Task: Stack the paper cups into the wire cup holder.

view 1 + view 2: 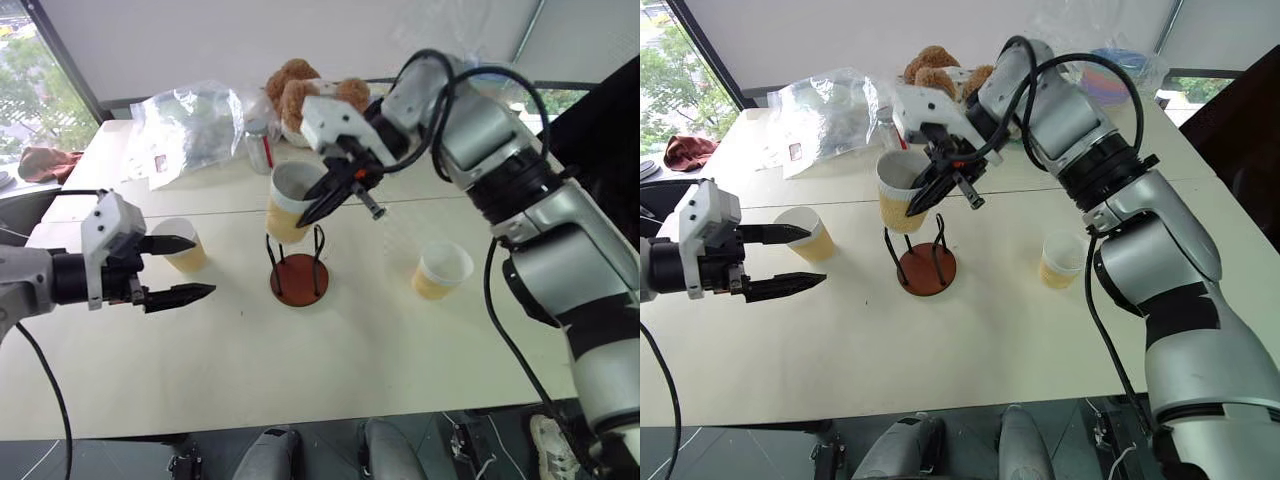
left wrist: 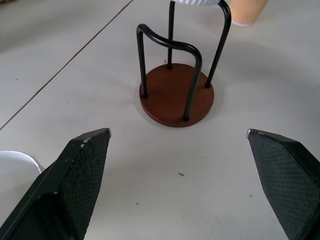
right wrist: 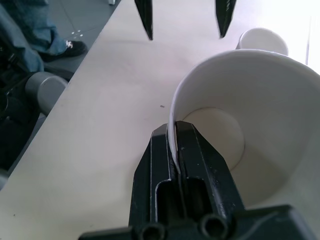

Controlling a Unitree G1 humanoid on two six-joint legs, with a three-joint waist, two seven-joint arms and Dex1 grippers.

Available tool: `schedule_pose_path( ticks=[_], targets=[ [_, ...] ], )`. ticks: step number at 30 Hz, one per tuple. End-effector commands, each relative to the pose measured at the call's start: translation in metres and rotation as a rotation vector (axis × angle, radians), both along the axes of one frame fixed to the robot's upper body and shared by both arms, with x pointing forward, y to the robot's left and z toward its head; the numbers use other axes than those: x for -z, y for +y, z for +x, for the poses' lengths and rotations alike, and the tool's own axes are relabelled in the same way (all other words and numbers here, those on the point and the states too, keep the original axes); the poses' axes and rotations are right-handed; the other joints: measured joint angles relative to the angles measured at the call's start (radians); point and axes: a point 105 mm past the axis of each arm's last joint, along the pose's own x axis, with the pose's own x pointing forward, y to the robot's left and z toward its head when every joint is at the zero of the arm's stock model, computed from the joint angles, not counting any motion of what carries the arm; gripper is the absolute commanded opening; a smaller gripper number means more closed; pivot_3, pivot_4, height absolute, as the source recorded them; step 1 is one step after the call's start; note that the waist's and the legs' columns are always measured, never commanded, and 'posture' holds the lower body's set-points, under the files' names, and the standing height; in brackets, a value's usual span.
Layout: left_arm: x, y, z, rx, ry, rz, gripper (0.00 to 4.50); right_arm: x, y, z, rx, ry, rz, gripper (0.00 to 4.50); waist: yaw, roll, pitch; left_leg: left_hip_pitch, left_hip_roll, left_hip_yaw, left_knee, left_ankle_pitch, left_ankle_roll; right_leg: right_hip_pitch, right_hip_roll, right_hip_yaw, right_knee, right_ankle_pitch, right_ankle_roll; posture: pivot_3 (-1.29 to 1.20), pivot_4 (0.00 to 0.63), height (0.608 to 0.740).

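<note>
- Black two-fingered left gripper (image 1: pixel 185 268) hovers nearest, above the white table (image 1: pixel 300 370), its fingers spread wide with nothing between them.
- Just beyond its upper finger, at about 12 o'clock from the fingertips, a small tapered paper cup with a white rim and tan-yellow lower band (image 1: pixel 180 243) stands upright on the table.
- At 3 o'clock from the left gripper, near the table's middle, stands the wire cup holder, a round reddish-brown disc base with thin black upright wire loops (image 1: pixel 299 277).
- Well apart from the holder at 3 o'clock, a second paper cup (image 1: pixel 441 270) stands upright on the table.
- Above the holder's loops, at its 12 o'clock, the black right gripper (image 1: pixel 325 200) has its fingers pressed together on the rim wall of a third paper cup (image 1: pixel 288 203), one finger inside and one outside; the cup hangs tilted, its bottom at the top of the wires.
- Farthest back lie a crumpled clear plastic bag (image 1: pixel 190 125) and a brown plush toy (image 1: pixel 300 85).
</note>
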Motion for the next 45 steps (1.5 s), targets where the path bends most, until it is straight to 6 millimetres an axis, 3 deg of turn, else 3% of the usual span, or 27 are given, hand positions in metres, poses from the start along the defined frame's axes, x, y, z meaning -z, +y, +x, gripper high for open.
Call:
schedule_pose_path(
  ticks=[1,9,10,13,19,20,23,27,34,39,45],
  targets=[
    [-0.01,-0.002,-0.002,-0.008,-0.058,-0.004,4.5,-0.01,0.009,-0.003,-0.042,-0.039,-0.002,0.06,0.0,0.0,0.0,0.0,0.0,0.0,0.0,0.0,0.0,0.0,0.0,0.0,0.0,0.0,0.0,0.0,0.15,0.74],
    [-0.002,-0.001,0.0,-0.057,-0.08,-0.037,4.5,0.004,0.012,0.006,-0.021,-0.042,-0.065,0.06,-0.002,0.0,0.0,0.0,0.001,0.001,0.0,0.001,-0.002,-0.001,0.001,0.0,0.001,0.0,0.0,0.0,0.15,0.74],
    [0.0,-0.002,-0.001,-0.055,-0.079,-0.041,4.5,0.005,0.013,0.007,-0.018,-0.042,-0.067,0.3,-0.002,0.0,0.0,0.0,0.001,0.001,0.0,0.001,-0.002,-0.001,0.001,0.0,0.001,0.0,0.0,0.0,0.15,0.74],
    [0.002,-0.003,-0.001,-0.052,-0.078,-0.047,4.5,0.006,0.013,0.008,-0.017,-0.04,-0.073,1.33,-0.001,0.0,0.0,0.0,0.0,0.001,0.0,0.001,-0.002,-0.002,0.001,0.0,0.001,0.0,0.0,0.0,0.15,0.74],
    [0.002,-0.007,-0.002,-0.025,-0.08,-0.059,4.5,-0.008,0.009,0.009,-0.005,-0.049,-0.024,4.42,0.0,0.0,0.0,0.0,0.0,0.001,0.0,0.001,-0.002,-0.001,0.001,0.0,0.001,0.0,0.0,0.0,0.15,0.74],
    [0.002,-0.01,-0.003,-0.011,-0.078,-0.062,4.5,-0.019,0.003,0.01,0.015,-0.054,0.012,4.42,0.0,0.0,0.0,0.0,0.0,0.001,0.0,0.001,-0.002,-0.001,0.001,0.0,0.001,0.0,0.0,0.0,0.15,0.74],
    [-0.004,-0.027,-0.011,0.062,-0.082,-0.086,4.5,-0.038,-0.055,0.018,0.147,-0.134,0.036,4.42,0.018,-0.001,0.0,-0.002,0.0,0.0,0.0,0.001,-0.002,-0.002,0.001,0.0,0.0,0.0,0.0,0.0,0.15,0.74],
    [-0.022,-0.053,-0.022,0.183,-0.101,-0.117,4.5,-0.018,-0.113,0.02,0.33,-0.086,-0.052,4.42,0.032,-0.002,-0.001,-0.007,-0.002,-0.003,0.003,0.0,0.0,-0.002,0.0,-0.001,-0.002,0.0,0.0,0.0,0.15,0.74],
    [-0.029,-0.078,-0.03,0.335,-0.068,-0.118,4.5,0.032,-0.175,0.009,0.566,-0.012,-0.177,4.42,0.002,0.001,0.001,-0.004,0.001,0.007,0.002,0.0,-0.001,-0.004,0.0,0.003,0.0,0.0,0.0,0.0,0.15,0.74],
    [-0.018,-0.084,-0.019,0.365,-0.042,-0.084,4.5,0.055,-0.188,-0.01,0.653,0.053,-0.189,4.42,0.005,0.001,0.001,-0.001,0.002,0.014,0.002,-0.001,0.001,-0.004,0.001,0.009,0.001,0.0,0.0,0.0,0.15,0.74],
    [-0.015,-0.084,-0.008,0.362,-0.041,-0.065,4.5,0.063,-0.188,-0.016,0.698,0.063,-0.17,4.42,0.009,0.001,0.001,0.001,0.003,0.017,0.004,-0.002,0.004,-0.003,0.004,0.012,0.001,0.0,0.0,0.0,0.15,0.74]
  ],
)
